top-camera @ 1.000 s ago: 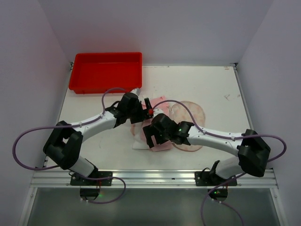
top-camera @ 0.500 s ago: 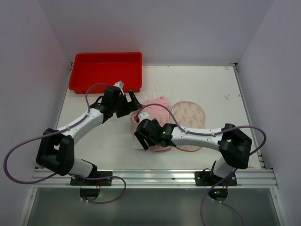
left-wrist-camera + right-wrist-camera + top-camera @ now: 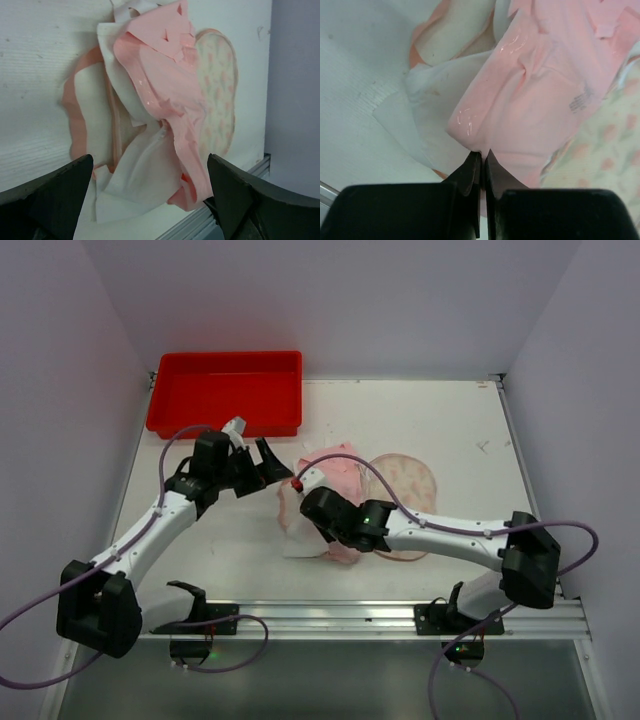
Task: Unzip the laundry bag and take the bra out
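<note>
At the near edge of the heap, the right gripper is pinched tight on a low fold of the bra, whose pink cloth rises away from its tips. The laundry bag lies just beyond to the right, partly under the bra, its long axis running front to back. Farther left, the left gripper gapes wide, facing the bra without touching it. The right arm is the nearer one.
</note>
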`<state>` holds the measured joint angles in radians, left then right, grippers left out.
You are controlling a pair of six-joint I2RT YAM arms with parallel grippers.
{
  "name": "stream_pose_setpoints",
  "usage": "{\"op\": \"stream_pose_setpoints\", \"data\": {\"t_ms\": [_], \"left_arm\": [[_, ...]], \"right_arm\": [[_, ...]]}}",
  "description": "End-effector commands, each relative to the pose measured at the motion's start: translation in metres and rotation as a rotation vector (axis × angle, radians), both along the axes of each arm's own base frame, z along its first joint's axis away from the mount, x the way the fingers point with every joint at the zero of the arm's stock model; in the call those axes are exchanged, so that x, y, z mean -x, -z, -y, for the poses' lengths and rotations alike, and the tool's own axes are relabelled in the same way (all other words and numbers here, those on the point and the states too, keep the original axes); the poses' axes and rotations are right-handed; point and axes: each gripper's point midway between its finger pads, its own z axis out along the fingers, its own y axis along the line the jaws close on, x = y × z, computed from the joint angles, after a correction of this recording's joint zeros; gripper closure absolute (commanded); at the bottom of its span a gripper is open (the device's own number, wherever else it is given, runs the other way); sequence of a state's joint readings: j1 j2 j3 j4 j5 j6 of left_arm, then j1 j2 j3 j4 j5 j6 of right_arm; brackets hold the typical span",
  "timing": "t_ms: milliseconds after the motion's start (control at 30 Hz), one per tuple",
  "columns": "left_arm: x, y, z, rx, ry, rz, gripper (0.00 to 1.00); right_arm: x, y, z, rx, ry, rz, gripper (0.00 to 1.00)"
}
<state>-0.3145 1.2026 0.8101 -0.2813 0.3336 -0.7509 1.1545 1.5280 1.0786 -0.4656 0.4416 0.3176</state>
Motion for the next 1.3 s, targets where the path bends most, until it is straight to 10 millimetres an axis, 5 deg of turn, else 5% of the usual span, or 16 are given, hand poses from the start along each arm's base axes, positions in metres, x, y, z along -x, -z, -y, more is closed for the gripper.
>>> {"op": "stream_pose_setpoints", "data": {"t_ms": [0,167,467,733,833,933,967,1067,1167,1267], "left_arm": [[0.019,-0.026,0.018,0.127,0.097,0.003,0.0],[0.02,-0.044,0.042,0.202,0.159,0.01,0.0],[0.008,-0.061,0.108,0.263,0.302,-0.013,0.0],[-0.001,-0.034,0.134,0.267,0.323,-0.105,0.02],[-0.006,-0.031,0.139,0.282,0.319,-0.1,0.14],[-0.014,-0.047,0.144,0.304,0.323,-0.051,0.44],[-0.017,-0.056,0.146,0.314,0.328,-0.03,0.63],[-0.024,-0.085,0.15,0.353,0.341,0.047,0.9],[-0.028,-0.117,0.153,0.374,0.358,0.124,1.0],[-0.035,-0.164,0.15,0.394,0.366,0.239,1.0]], "right_arm": [[-0.01,-0.055,0.01,-0.042,-0.025,0.14,1.0],[-0.011,-0.089,0.017,-0.072,-0.069,0.212,1.0],[-0.013,-0.104,0.026,-0.071,-0.084,0.263,1.0],[-0.01,-0.105,0.028,-0.098,-0.085,0.263,1.0],[-0.009,-0.102,0.029,-0.107,-0.072,0.257,1.0],[-0.008,-0.1,0.029,-0.131,-0.058,0.251,1.0],[-0.007,-0.102,0.03,-0.144,-0.051,0.25,1.0],[-0.005,-0.11,0.036,-0.181,-0.011,0.242,0.97],[-0.006,-0.123,0.049,-0.22,0.064,0.261,0.72],[-0.001,-0.149,0.061,-0.316,0.09,0.283,0.41]]}}
